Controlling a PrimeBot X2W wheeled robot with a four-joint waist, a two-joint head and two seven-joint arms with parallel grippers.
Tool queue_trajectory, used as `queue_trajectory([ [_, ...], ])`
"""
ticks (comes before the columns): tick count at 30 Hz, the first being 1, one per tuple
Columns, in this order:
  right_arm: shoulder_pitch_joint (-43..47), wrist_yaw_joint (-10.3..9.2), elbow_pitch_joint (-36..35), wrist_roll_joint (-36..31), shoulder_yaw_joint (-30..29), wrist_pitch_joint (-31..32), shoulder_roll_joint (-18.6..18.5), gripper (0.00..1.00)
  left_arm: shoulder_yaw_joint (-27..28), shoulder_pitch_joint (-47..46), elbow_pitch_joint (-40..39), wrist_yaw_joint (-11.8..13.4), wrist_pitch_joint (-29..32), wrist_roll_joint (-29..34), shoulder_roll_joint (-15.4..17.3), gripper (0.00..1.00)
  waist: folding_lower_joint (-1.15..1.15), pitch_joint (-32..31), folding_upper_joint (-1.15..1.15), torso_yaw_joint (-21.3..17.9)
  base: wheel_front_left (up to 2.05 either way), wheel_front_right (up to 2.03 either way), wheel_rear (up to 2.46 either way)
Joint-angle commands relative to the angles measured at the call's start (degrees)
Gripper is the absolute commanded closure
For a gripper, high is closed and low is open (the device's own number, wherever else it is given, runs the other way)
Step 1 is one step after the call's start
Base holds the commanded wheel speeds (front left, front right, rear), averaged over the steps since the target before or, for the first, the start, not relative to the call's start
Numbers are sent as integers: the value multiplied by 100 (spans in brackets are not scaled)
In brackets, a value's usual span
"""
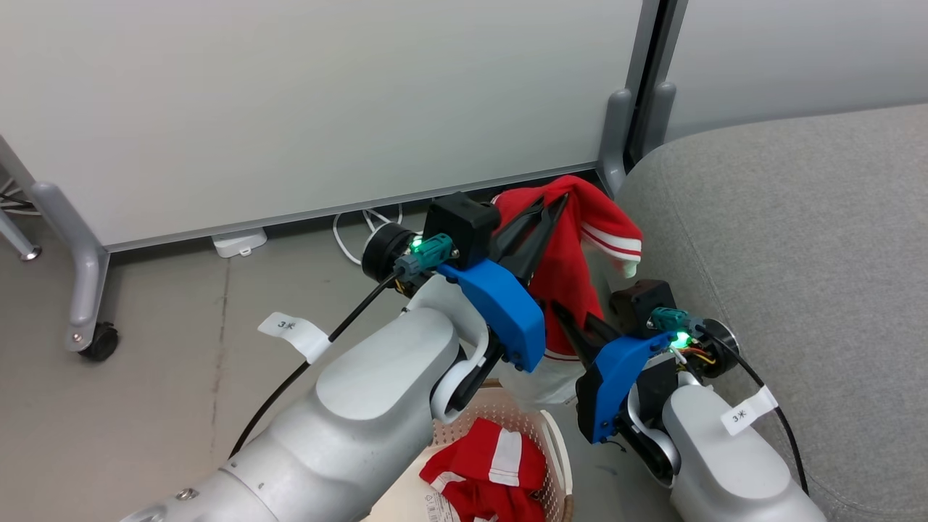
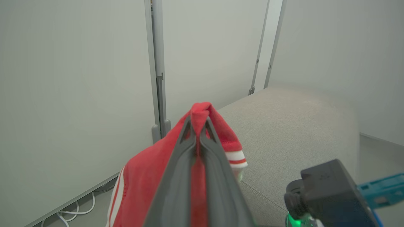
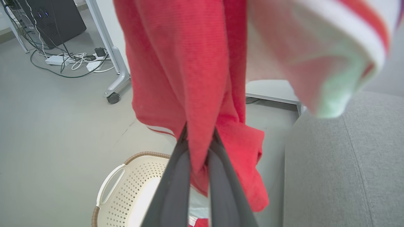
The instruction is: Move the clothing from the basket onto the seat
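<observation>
The red garment (image 1: 580,239) hangs above the basket (image 1: 554,449), beside the seat (image 1: 783,239). The left end effector (image 1: 557,205) is clamped on its top fold and the right end effector (image 1: 560,310) pinches lower down, likely to spread it for laying. A second garment (image 1: 486,464) lies in the basket.

The left gripper (image 1: 557,205) and right gripper (image 1: 560,312) pinch a red garment (image 1: 574,264) at centre; a second garment (image 1: 493,464) lies in the basket (image 1: 555,444) at 6 o'clock.

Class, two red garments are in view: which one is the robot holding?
The upper garment, clamped by the left gripper and right gripper, hanging beside the seat; the other garment lies crumpled in the basket.
</observation>
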Motion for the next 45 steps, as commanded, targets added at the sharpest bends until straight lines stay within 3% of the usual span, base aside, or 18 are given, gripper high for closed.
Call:
queue_trajectory([
  [1, -35, 3, 30, 59, 8, -45, -16, 100, -19, -89, 24, 23, -16, -50, 4, 69, 0, -10, 0, -6, 0, 0, 0],
  [2, -35, 3, 41, 71, 11, -59, -16, 100, -39, -89, 42, 20, -7, -46, 4, 40, 0, -16, 0, -10, 0, 0, 0],
  [3, -39, 3, 49, 80, 6, -64, -16, 100, -53, -96, 60, 23, 1, -58, 4, 0, 0, -20, 0, -13, 0, 0, 0],
  [14, -65, 3, 143, 105, -52, -149, -16, 100, -47, -11, 158, 50, -47, -110, 11, 0, 0, -47, 0, -31, 0, 0, 0],
  [22, -67, 3, 125, 87, -139, -192, -16, 100, 214, 328, 40, 131, -127, 90, 306, 0, 0, 2, 0, -85, 0, 0, 0],
  [32, 49, 3, -177, 76, -285, -157, -74, 100, 1995, 2016, -1483, 227, -127, 1180, 1007, 0, 0, 76, 0, -331, 0, 0, 0],
  [40, 285, 3, -754, 52, -488, 10, -307, 100, 3189, 3382, -2343, 62, -123, 2239, 1197, 0, 0, 129, 0, -637, 0, 0, 0],
  [45, 449, 3, -1217, -25, -578, 122, -344, 100, 3772, 4025, -2598, 18, -124, 2608, 1081, 0, 0, 151, 0, -997, 0, 0, 0],
])
